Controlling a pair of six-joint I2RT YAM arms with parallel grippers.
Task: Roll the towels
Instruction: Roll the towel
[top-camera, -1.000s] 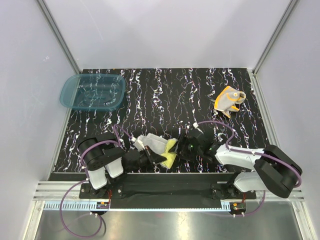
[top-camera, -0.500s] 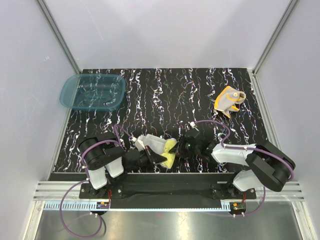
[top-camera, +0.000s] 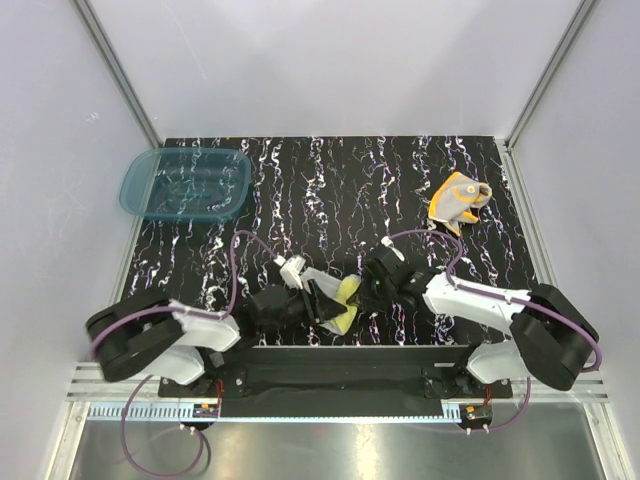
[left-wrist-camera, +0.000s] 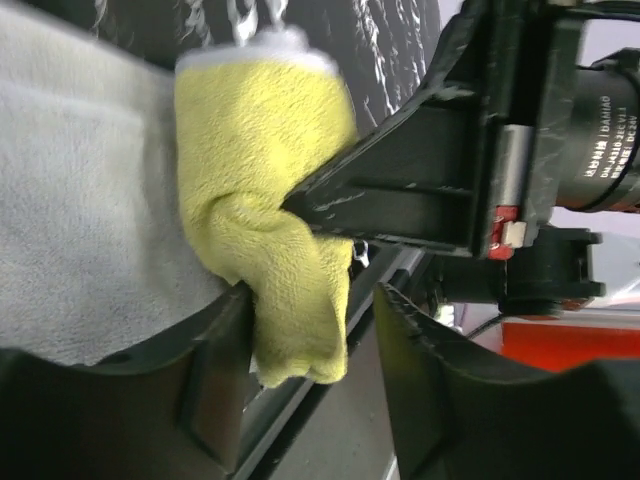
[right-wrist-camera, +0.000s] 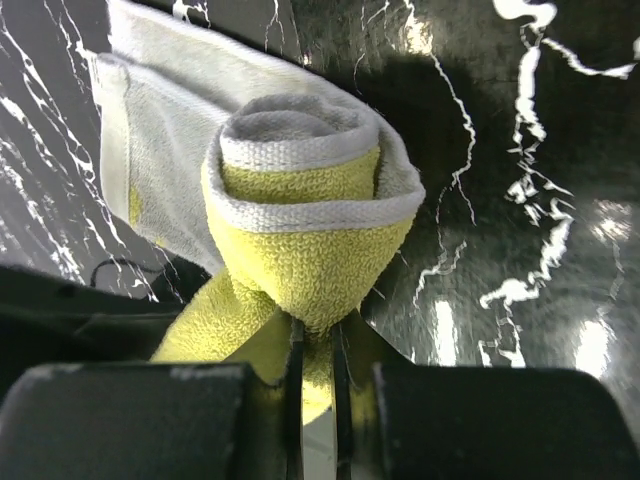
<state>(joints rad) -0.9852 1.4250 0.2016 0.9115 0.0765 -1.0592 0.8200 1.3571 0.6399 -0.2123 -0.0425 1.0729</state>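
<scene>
Grip changes hands at the near edge of the desk (top-camera: 330, 190): the right end effector (right-wrist-camera: 315, 350), wide open a second ago, has swung in and now pinches the yellow towel (right-wrist-camera: 300, 200) by a thin fold below its rolled end, jaws almost together on the cloth. The left end effector (left-wrist-camera: 310, 380), clamped tight until a moment ago, now stands open, and the towel's loose yellow tail hangs between its fingers and rests against one of them. From overhead, the left arm has also stretched out, its shoulder swung towards the left side, while both end effectors meet over the yellow towel (top-camera: 343, 300) between the two bases. The towel is rolled at one end into a tight coil, yellow outside and grey-beige within, but a flat grey-beige stretch still lies spread on the desk behind it, so the roll looks only partly made. The handover probably lets the left arm take a fresh hold while the right keeps the coil from springing loose. The orange towel (top-camera: 458, 200) lies crumpled and unrolled far back on the right, well apart from both arms, and the teal basin (top-camera: 185, 183) sits at the far left corner. The only writing is on the motor (left-wrist-camera: 600, 130) behind the right end effector: sideways lettering that appears to read "DAMIAO", with smaller lines too fine to make out.
</scene>
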